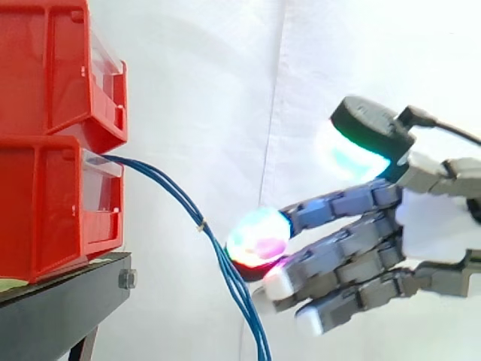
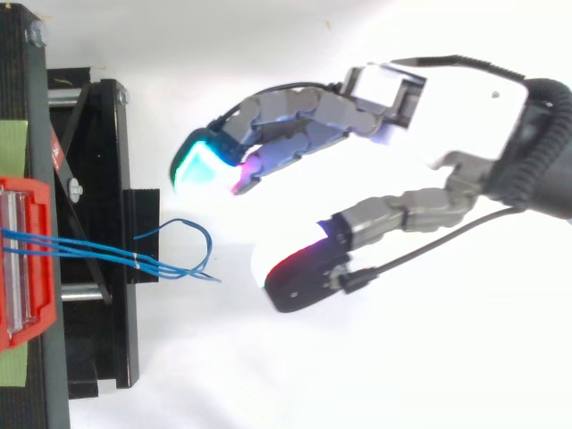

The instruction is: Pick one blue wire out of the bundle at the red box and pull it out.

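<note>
Side view, starting at the left: two red bins (image 1: 52, 188) of hard, glossy plastic sit stacked on a black stand (image 1: 64, 308). The blue wires (image 1: 169, 186) leave the lower one's clear front and sag in a thin, limp curve. A small tie (image 1: 201, 224) bunches them, which probably makes singling one out fiddly. Just right of them the hand (image 1: 353, 252) hovers spread wide, holding nothing. One rounded, glowing fingertip (image 1: 259, 239) is close against the strands, and the thumb (image 1: 361, 139) is raised well above, seemingly to leave a gap for a wire.
</note>
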{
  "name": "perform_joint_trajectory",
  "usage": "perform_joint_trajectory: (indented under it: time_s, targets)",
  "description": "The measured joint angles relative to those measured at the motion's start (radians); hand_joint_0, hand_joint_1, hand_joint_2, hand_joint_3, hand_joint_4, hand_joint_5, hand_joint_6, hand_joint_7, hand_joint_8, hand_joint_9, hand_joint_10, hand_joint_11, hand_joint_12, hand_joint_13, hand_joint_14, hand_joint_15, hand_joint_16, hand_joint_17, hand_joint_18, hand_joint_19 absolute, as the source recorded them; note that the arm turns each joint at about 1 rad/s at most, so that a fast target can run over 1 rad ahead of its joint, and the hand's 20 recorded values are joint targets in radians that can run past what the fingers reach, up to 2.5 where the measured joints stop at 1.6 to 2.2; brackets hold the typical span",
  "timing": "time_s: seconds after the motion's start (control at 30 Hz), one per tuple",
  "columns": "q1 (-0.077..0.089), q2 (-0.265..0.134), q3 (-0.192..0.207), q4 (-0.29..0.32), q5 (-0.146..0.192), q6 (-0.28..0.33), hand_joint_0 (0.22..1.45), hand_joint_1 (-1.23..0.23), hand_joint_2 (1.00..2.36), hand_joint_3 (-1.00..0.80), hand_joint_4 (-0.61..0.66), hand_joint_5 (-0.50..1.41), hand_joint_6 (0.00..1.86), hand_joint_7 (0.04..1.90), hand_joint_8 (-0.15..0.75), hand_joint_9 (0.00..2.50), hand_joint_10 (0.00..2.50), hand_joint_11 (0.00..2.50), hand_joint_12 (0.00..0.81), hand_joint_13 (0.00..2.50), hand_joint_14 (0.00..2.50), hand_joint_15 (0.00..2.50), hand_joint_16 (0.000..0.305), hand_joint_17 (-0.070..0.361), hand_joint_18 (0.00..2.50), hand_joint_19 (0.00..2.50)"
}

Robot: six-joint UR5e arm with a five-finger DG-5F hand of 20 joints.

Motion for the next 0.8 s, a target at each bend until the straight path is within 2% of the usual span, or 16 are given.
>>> perform_joint_trajectory:
  time_s: [0.17, 0.53, 0.7, 0.8]
  targets:
    - [0.001, -0.063, 0.048, 0.019, 0.0, 0.014, 0.53, -0.64, 1.0, -0.46, 0.41, -0.15, 0.5, 0.88, 0.385, 0.7, 0.01, 0.3, 0.475, 0.48, 0.0, 0.15, 0.065, 0.147, 0.6, 0.34]
    - [0.01, -0.088, 0.057, 0.057, 0.009, -0.018, 0.54, -0.65, 1.0, -0.45, 0.44, -0.12, 0.5, 1.0, 0.381, 0.7, 0.01, 0.31, 0.47, 0.48, 0.0, 0.15, 0.064, 0.144, 0.6, 0.36]
    - [0.025, -0.132, 0.076, 0.114, 0.027, -0.025, 0.55, -0.67, 1.01, -0.42, 0.44, -0.12, 0.5, 1.05, 0.38, 0.7, 0.01, 0.31, 0.469, 0.48, 0.01, 0.15, 0.063, 0.143, 0.6, 0.36]
    - [0.029, -0.153, 0.1, 0.127, 0.031, -0.018, 0.55, -0.67, 1.01, -0.42, 0.44, -0.12, 0.5, 1.06, 0.379, 0.7, 0.01, 0.31, 0.468, 0.48, 0.0, 0.15, 0.063, 0.142, 0.6, 0.36]
